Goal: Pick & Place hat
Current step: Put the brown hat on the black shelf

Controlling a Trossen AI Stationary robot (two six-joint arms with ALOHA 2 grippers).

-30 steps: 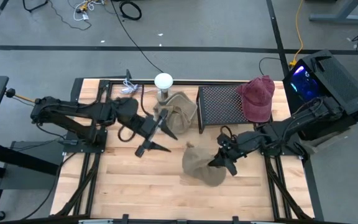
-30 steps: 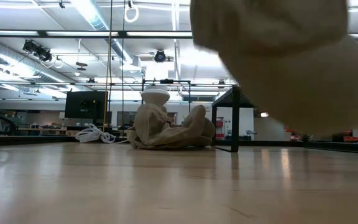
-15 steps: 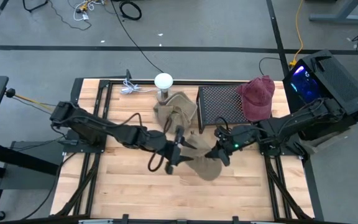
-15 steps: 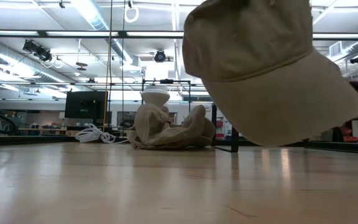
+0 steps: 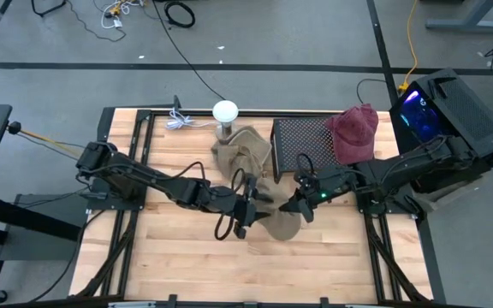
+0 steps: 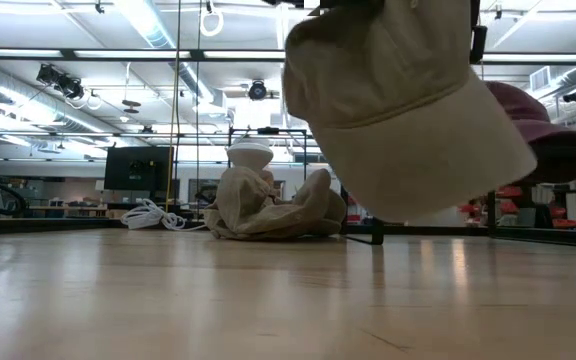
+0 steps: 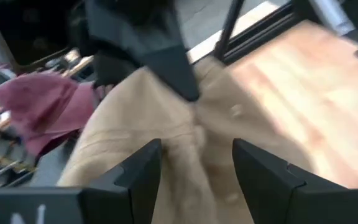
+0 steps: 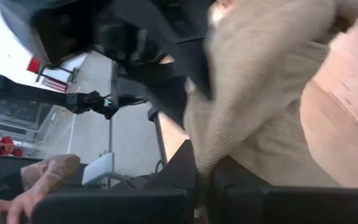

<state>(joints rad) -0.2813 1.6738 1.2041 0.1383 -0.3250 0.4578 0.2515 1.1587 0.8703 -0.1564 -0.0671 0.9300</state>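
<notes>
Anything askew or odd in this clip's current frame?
Yes: a second tan hat lies crumpled at the foot of the white stand rather than on it. The tan cap hangs in the air between the left gripper and right gripper.

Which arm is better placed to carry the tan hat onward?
Probably the right: its end effector already pinches the tan hat, lifted off the table. The left end effector is open, just arriving at the hat.

You see a tan hat [image 5: 282, 224] hanging in the air, high and right of the middle in the low view, brim [image 6: 438, 165] tipped down.
</notes>
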